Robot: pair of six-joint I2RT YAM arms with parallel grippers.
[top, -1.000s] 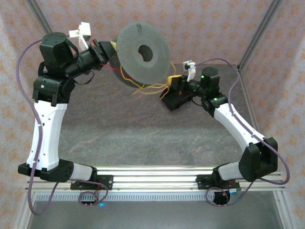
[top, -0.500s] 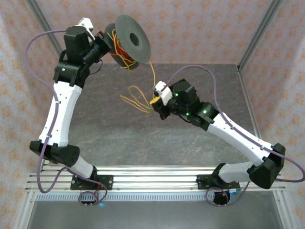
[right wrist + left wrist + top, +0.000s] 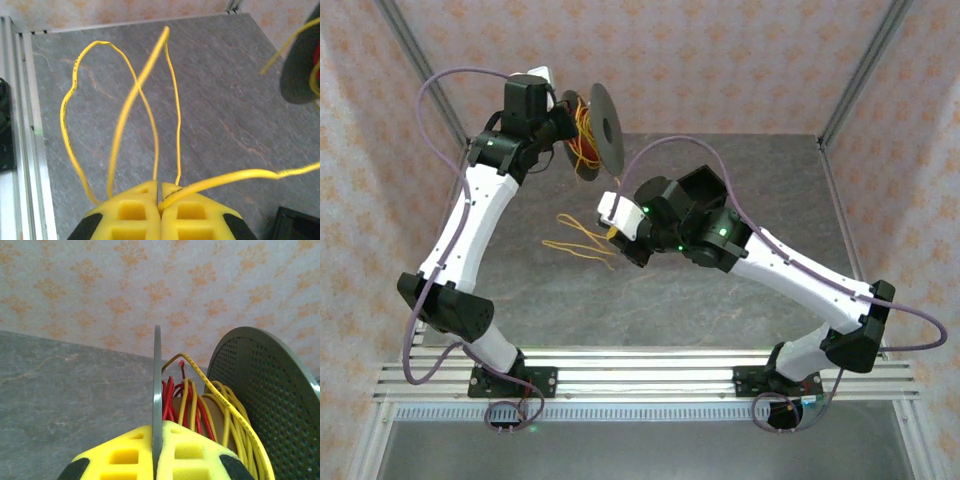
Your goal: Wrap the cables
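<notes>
Spool: I have one grey spool [image 3: 603,122] held up off the surface [image 3: 580,300], close to the back edge and the patterned wall [image 3: 720,60].
Spool plates: There are two round plates. The far one is full of little holes.
Left gripper: My left gripper [image 3: 157,435] is clenched on the thin rim of the near plate.
Cables: Yellow cables [image 3: 226,420] and some red wire [image 3: 170,400] are wound on the core between the two plates.
Right gripper: My right gripper [image 3: 159,194] is nearer the arm bases than the spool, pinched tight on a yellow cable.
Loose part: One yellow strand runs from the spool to that gripper. About two long loops [image 3: 575,242] hang in the air, nearer the arm bases than the spool.
Open room: The surface to the right of the spool is bare but for a black box, out to the metal corner post [image 3: 860,70].
Count: I have two arms and two grippers.
Writing: I see tiny dark marks on a yellow cable at the spool, too small to read.
</notes>
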